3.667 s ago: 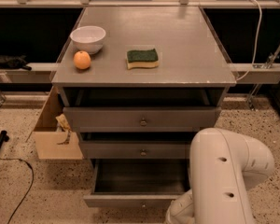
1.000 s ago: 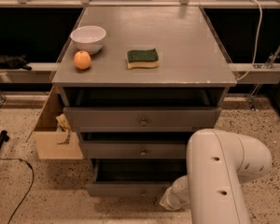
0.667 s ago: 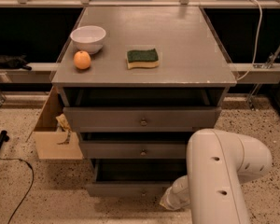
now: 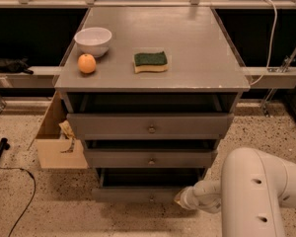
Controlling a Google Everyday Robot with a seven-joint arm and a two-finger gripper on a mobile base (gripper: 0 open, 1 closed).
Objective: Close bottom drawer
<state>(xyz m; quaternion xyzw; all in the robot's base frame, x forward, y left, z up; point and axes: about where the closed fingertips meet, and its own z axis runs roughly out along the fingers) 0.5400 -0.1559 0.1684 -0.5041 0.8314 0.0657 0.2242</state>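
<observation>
- Camera view shows the bottom drawer (image 4: 133, 195) at the foot of the desk (image 4: 192, 58). Its narrow front still stands out past the middle drawer front (image 4: 118, 158) above it.
- I judge the closing only about half done, with the drawer still clearly open.
- My end effector (image 4: 179, 198) sits low at the right end of that bottom front. It appears to touch the front, just right of the knob (image 4: 151, 198).
- I cannot tell whether the end effector is set wide or narrow.
</observation>
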